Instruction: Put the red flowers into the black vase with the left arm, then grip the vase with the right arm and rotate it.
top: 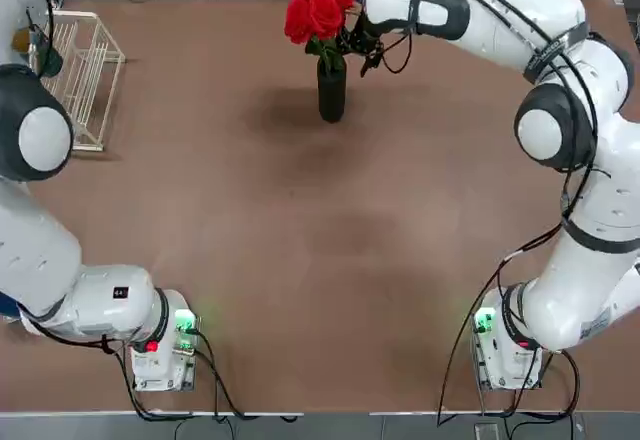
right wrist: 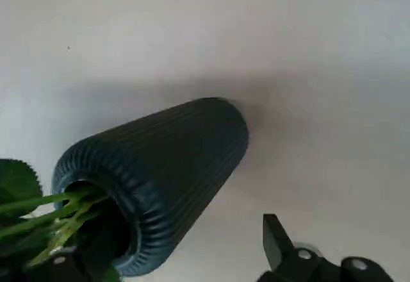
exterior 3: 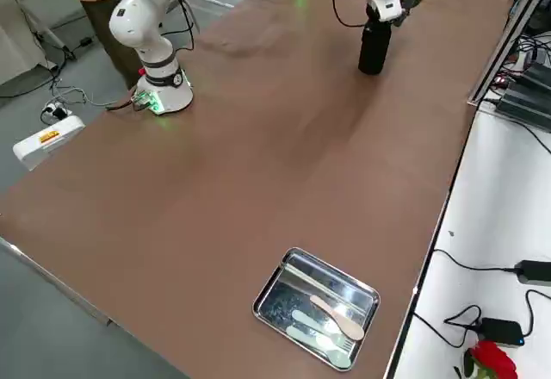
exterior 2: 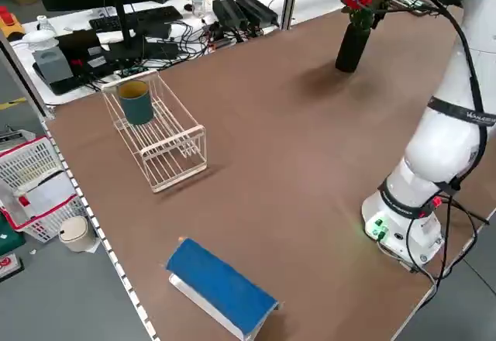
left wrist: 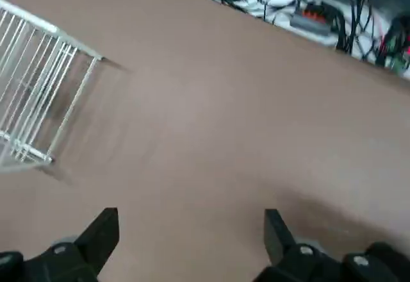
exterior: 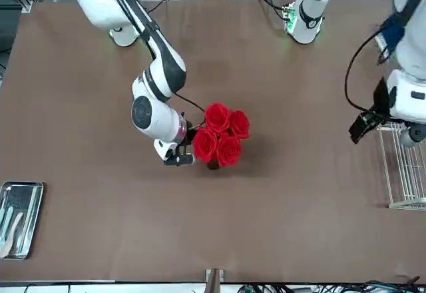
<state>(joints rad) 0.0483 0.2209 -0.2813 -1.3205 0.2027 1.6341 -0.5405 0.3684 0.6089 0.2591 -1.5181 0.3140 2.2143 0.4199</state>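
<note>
Top view gives me the black vase [top: 331,90] standing upright on the brown tabletop [top: 300,260], toward the far edge and a little right of centre, with the red flowers [top: 318,10] already seated in its mouth, blooms bunched above the rim. My right hand [top: 367,48] sits just beside the vase near its neck, under the leaves; in the right wrist view I see the ribbed vase wall [right wrist: 160,173] and the green stems [right wrist: 51,215] inside the mouth close up, with one finger [right wrist: 275,240] clear of the vase and the other hidden low behind it, so the hand is released and not yet clamped on anything. My left hand [exterior: 363,125] is well apart from the vase, hanging by the white wire rack [top: 80,75] at the left side of the tabletop; the left wrist view shows its fingers [left wrist: 102,231] spread wide over bare tabletop, holding nothing. A dark teal cup [exterior 2: 136,101] sits in that rack.
</note>
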